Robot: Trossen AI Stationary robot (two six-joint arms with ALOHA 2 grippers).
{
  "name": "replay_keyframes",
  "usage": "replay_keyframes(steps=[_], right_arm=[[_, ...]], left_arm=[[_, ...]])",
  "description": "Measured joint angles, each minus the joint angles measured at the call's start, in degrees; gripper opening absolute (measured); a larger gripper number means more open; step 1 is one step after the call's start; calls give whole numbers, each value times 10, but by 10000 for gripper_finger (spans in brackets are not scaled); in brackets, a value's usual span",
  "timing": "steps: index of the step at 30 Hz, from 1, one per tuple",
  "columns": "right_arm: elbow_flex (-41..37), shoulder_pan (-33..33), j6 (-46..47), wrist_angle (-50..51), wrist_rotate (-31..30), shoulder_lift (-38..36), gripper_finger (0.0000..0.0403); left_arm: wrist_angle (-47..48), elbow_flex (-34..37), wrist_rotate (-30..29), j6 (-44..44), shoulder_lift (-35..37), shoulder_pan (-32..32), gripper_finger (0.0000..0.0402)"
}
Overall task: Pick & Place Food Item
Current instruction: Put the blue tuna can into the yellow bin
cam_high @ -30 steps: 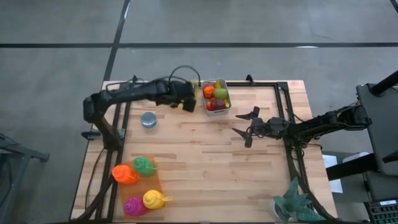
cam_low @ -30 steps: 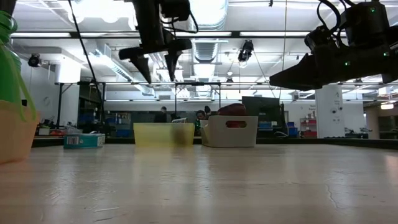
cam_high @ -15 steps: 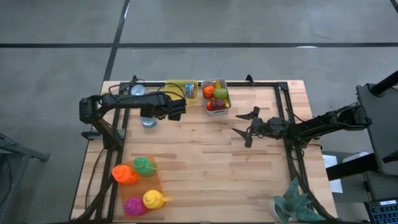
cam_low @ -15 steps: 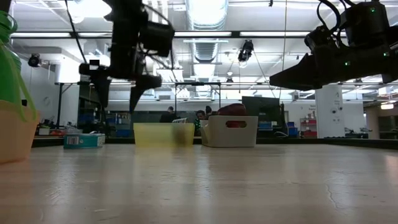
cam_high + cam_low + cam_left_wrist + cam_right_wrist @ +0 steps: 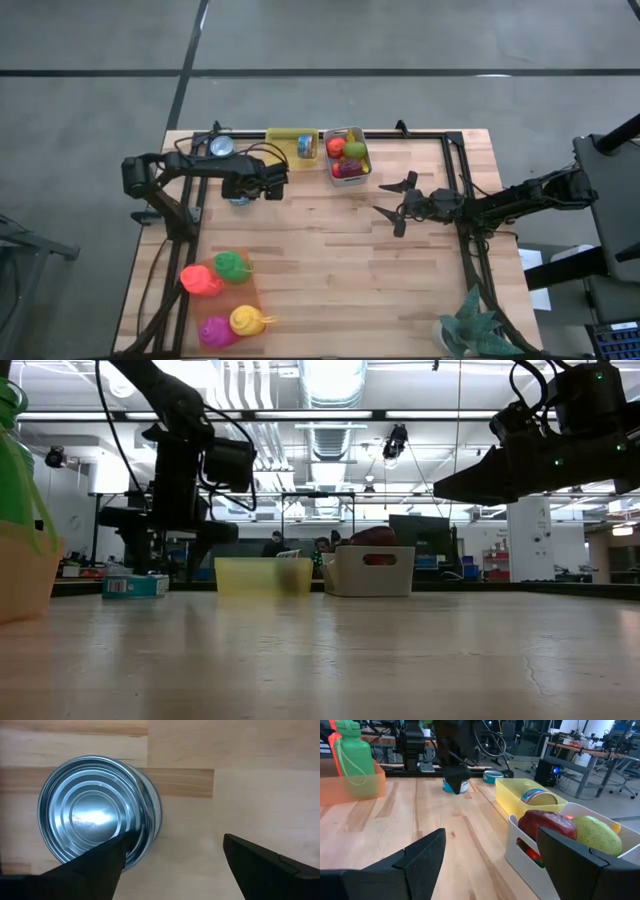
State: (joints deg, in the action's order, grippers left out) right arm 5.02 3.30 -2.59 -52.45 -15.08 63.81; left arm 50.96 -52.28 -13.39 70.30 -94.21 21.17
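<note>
A silver tin can (image 5: 236,196) with a teal label stands upright on the table at the far left and shows from above in the left wrist view (image 5: 92,815). My left gripper (image 5: 262,186) points down beside it, open. One finger (image 5: 95,865) is over the can's rim and the other (image 5: 265,865) over bare wood, so the can lies mostly outside the gap. A yellow bin (image 5: 285,137) holds another can (image 5: 305,147). My right gripper (image 5: 397,205) waits open, level, at mid table. My left gripper comes at the can from above, pointing down. One fingertip overlaps the can's top rim (image 5: 131,840) in the left wrist view, and I cannot tell whether it touches it. The can stands upright on the table.
A third can (image 5: 220,146) stands at the far left edge. A white bin (image 5: 362,150) beside the yellow one holds a red apple (image 5: 547,822) and other fruit. An orange tray (image 5: 250,295) with coloured bottles sits near left, and a teal figure (image 5: 475,325) near right.
My left gripper has swung from above the bins toward the table's left edge and come down beside the standing can, rolling as it went. Its fingers have stayed open. The can has not moved.
</note>
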Motion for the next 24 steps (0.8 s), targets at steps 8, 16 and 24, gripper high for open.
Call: replay_keyframes(steps=[8,16,24], right_arm=[[0,0,0,0,0,0,306],[0,0,0,0,0,0,306],[0,0,0,0,0,0,306]], left_arm=[[-40,-15,11,-13,-2,-15,332],[-139,-16,56,-44,-2,-45,332],[-230,-15,145,-85,-3,-124,332]])
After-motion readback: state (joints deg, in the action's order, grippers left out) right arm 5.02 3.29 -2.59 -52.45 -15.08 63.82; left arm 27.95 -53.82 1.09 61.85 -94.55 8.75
